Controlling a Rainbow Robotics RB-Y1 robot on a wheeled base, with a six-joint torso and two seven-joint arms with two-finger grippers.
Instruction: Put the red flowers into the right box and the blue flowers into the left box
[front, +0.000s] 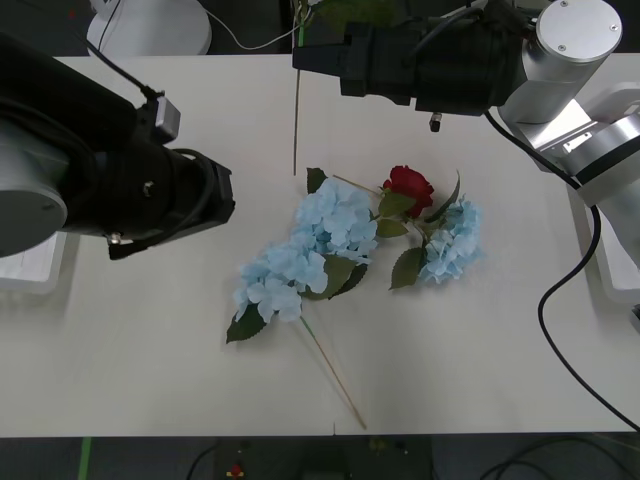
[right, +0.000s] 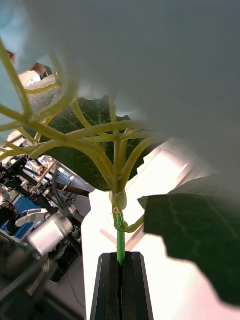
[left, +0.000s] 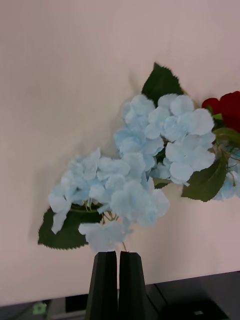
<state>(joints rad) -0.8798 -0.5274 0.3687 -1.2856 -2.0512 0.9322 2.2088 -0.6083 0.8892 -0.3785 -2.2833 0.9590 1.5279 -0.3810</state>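
The right gripper (right: 120, 280) is clamped on a blue flower's stem (right: 120, 245); the left gripper (left: 118, 285), fingers together, hovers above blue flowers (left: 145, 170).

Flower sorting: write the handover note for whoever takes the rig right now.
Right gripper: shut on a green stem, held up over the table's far edge; the bloom's colour can't be judged.
Left gripper: shut, empty, above the blue flowers.
On the table: three blue flower heads and one red rose, tangled together mid-table.
Left box and right box sit at the table's side edges.
Left: all four flowers, plus the held one.
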